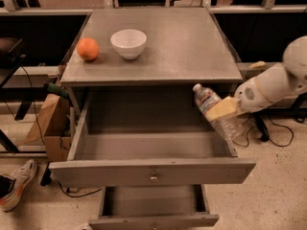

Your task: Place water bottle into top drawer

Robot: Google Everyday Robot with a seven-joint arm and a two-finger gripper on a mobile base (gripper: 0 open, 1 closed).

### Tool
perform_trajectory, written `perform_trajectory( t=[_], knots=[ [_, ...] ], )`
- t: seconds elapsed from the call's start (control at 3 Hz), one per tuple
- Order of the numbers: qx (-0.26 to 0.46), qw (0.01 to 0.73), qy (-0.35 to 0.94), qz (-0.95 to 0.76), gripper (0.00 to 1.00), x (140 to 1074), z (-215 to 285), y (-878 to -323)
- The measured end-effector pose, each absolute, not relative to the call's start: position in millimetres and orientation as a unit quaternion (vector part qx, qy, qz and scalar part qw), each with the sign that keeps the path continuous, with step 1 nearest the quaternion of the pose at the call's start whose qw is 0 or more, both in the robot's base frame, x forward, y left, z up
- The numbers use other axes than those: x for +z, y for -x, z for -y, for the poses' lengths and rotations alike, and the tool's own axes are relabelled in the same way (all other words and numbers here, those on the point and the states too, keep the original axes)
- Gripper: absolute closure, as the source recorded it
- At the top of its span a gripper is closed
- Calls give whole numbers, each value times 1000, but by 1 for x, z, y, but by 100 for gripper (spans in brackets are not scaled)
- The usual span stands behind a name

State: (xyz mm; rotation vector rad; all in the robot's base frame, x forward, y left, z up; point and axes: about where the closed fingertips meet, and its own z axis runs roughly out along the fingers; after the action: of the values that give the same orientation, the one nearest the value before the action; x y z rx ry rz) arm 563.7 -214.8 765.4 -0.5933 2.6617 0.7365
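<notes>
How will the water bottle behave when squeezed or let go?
The end effector holds the water bottle tilted at the right wall of the top drawer; its crinkled clear plastic looks light and squashy. Being round, it may roll once released.

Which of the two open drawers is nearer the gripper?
The top drawer, wider and deeper; the gripper holds the water bottle at its right wall.

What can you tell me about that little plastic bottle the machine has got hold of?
The water bottle is small, clear, crinkled plastic with a white cap and a pale label band below it. It is tilted, with the cap up toward the cabinet and the base down and outward. The gripper, at the right of the open top drawer, is shut around its middle. The bottle is over the drawer's right wall, not yet inside; contact with the wall is unclear.
</notes>
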Motion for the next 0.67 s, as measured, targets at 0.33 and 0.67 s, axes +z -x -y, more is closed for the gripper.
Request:
perform_trajectory(
  t=[0.33, 0.67],
  knots=[
    [249, 146, 214, -933, 100, 740, 187, -548],
    [233, 130, 208, -941, 100, 713, 170, -544]
  ],
)
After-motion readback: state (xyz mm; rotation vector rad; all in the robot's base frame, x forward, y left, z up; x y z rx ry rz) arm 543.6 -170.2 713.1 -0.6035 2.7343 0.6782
